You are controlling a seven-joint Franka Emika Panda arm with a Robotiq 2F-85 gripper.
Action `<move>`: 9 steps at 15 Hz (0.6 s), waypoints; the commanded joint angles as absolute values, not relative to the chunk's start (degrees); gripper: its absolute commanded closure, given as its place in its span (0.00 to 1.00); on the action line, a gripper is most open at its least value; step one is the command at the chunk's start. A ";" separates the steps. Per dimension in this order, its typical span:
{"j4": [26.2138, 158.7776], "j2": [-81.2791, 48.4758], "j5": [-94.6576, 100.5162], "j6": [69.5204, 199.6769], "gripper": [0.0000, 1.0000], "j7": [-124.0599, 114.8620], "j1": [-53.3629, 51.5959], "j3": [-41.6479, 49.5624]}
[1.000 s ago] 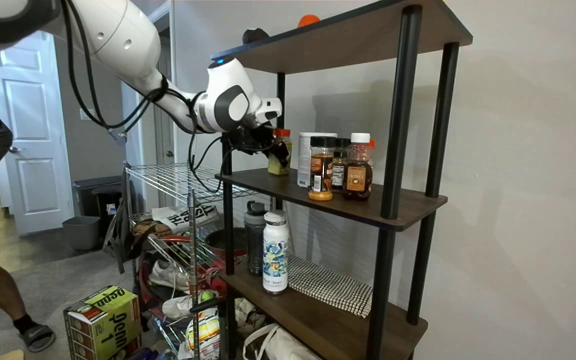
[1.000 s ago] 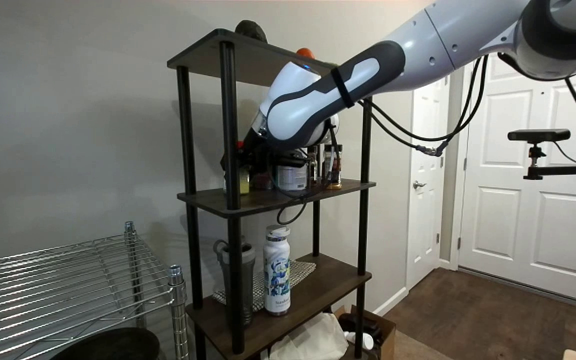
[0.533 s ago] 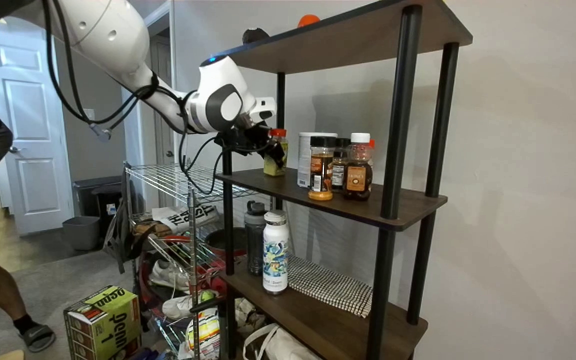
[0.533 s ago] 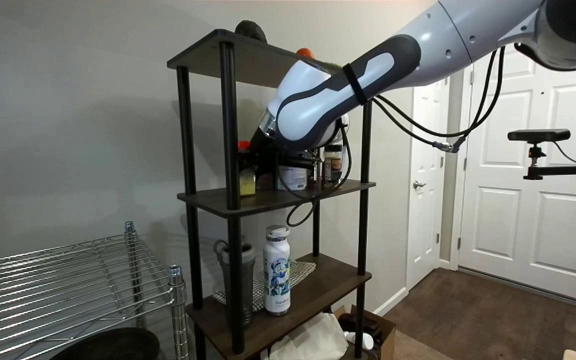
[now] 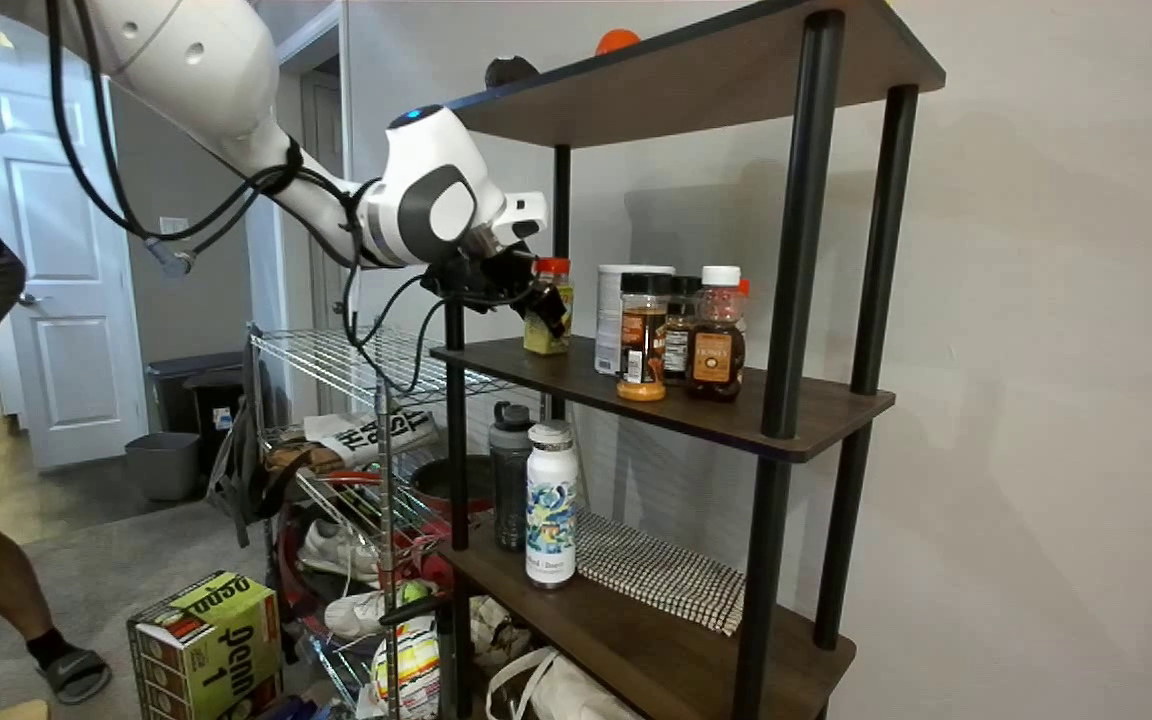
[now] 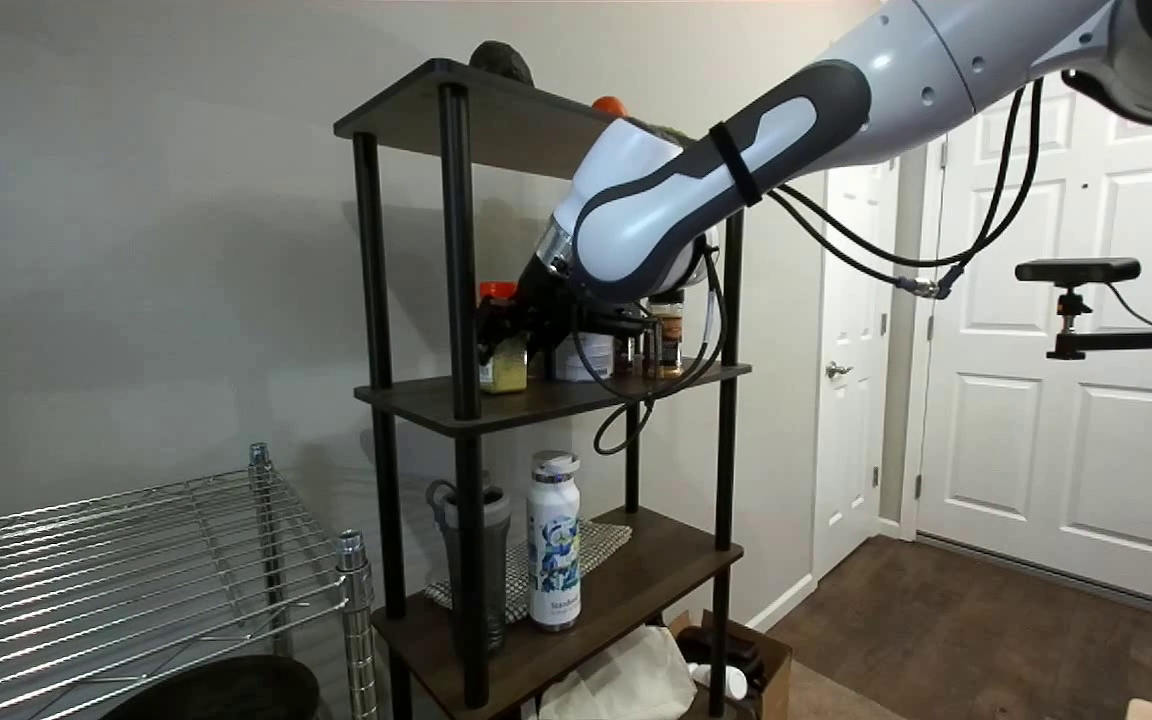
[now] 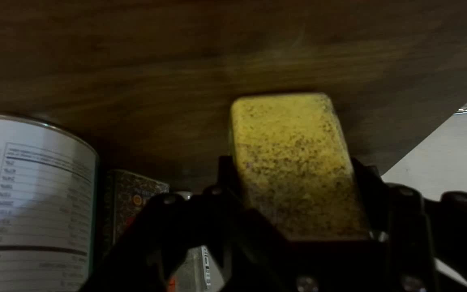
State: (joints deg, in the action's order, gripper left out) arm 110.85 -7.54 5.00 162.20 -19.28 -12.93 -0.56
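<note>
Okay, at the left end of the middle shelf (image 5: 576,372) my hand (image 5: 547,311) clasps one red-capped jar (image 5: 542,340), its long axis close to vertical, cap up, its yellow body flecked dark. Rightward I count one white canister (image 5: 609,320), two black-capped shakers (image 5: 642,345), one white-capped honey bottle (image 5: 715,350) and one red cap (image 5: 744,287) behind it.

Exterior views flank the arm (image 5: 211,80), sharing the shelf (image 5: 736,418); wrist close-up seems inverted.

Prob. home: shoes (image 5: 331,553), panel dr (image 6: 1066,450)
</note>
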 commanded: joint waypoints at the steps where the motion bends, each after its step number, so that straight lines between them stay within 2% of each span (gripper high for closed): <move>1: 114.28 -4.23 5.40 163.95 0.58 -18.28 -12.39 0.03; 9: 115.08 -2.77 4.35 163.47 0.58 -17.21 -12.19 1.49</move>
State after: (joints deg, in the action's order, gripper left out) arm 112.14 -6.15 5.00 162.39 -19.28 -12.73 1.56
